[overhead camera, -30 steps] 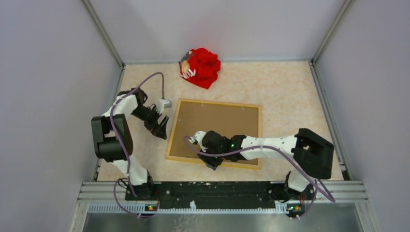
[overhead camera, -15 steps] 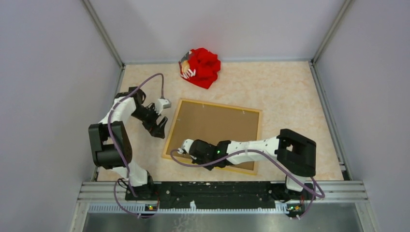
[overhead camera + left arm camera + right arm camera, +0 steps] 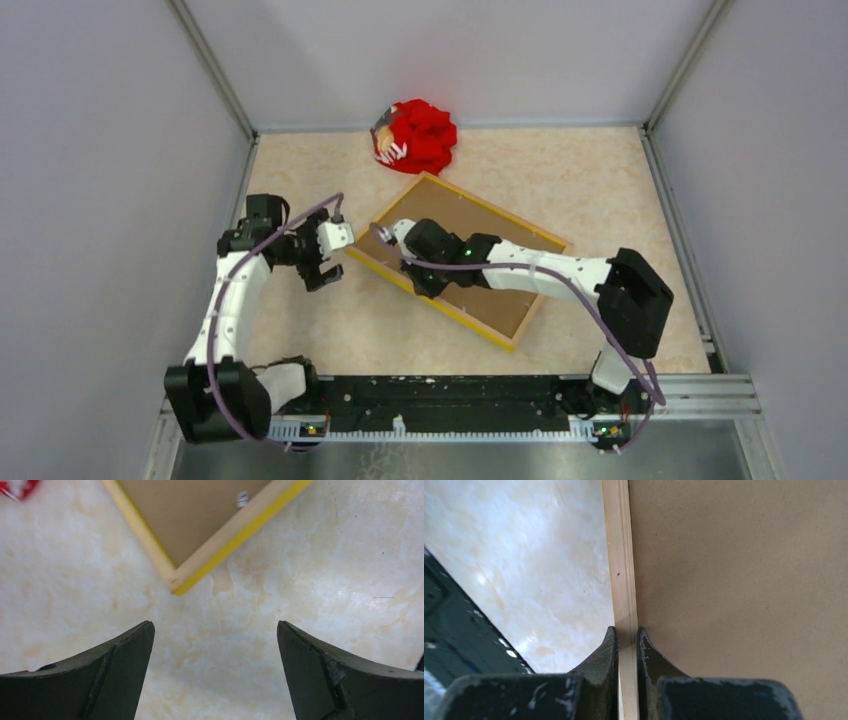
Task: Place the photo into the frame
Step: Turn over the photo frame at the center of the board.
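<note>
The frame (image 3: 468, 318) is tilted, its near-left side lifted off the marble-patterned tabletop (image 3: 600, 190), turned diagonally with its reverse side up, so the brown backing board (image 3: 465, 218) fills it. The right claw (image 3: 627, 637) is closed tightly on the light wooden rail of the near-left side and pinches it between both fingers. The left claw (image 3: 215, 625) stands wide open and holds nothing. It hangs over bare tabletop just beside the frame's left corner, near a small piece of tape (image 3: 222, 580). A crumpled red cloth (image 3: 420, 138) lies at the far edge, beyond the frame.
</note>
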Tool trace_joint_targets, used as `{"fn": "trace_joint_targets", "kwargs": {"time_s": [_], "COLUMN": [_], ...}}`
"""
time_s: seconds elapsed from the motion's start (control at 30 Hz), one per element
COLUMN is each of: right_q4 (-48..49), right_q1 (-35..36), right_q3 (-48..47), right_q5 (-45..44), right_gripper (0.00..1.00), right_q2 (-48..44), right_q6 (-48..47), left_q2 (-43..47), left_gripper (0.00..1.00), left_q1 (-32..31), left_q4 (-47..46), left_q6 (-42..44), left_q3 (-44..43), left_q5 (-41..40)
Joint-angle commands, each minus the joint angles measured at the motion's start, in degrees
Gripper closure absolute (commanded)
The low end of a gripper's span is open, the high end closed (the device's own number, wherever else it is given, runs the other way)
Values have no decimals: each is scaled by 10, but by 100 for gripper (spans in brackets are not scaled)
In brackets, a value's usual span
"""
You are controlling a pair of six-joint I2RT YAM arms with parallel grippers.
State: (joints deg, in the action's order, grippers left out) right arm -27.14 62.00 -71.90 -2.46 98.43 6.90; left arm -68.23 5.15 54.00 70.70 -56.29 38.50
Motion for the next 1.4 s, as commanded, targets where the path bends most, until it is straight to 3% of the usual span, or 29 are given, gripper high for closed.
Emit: {"fn": "trace_joint_targets", "kwargs": {"time_s": [0.0,0.17,0.27,0.5,0.63,0.77,0.93,1.07,1.37], "right_q4": [3,-16,-36,-65,-80,-105,-142,-186,-258], "right_q1": [-38,-59,-59,-60,-60,-60,-60,-52,29], "right_q3": [-83,-125,-153,-192,-203,-218,-244,-262,-213], "right_q5": [84,126,140,167,162,136,90,74,-97], "right_gripper": [100,100,100,100,100,100,67,56,46], "right_q2": [-53,-52,-44,-40,-39,-32,-34,-50,-91], "right_q6": [49,66,66,79,79,67,43,6,-55], "left_q2": [87,203,245,235,218,211,199,186,151], "left_gripper": [1,1,1,3,20,54,94,97,95], "left_q1": [-28,-84,-107,-153,-184,-197,-199,-200,-200], "left_q4": [-35,-127,-229,-374,-416,-378,-340,-330,-301], "left_q6": [150,253,306,375,387,402,387,344,250], "left_q3": [35,120,182,237,235,211,182,154,81], "left_q5": [65,28,3,-8,-28,-38,-41,-38,-23]}}
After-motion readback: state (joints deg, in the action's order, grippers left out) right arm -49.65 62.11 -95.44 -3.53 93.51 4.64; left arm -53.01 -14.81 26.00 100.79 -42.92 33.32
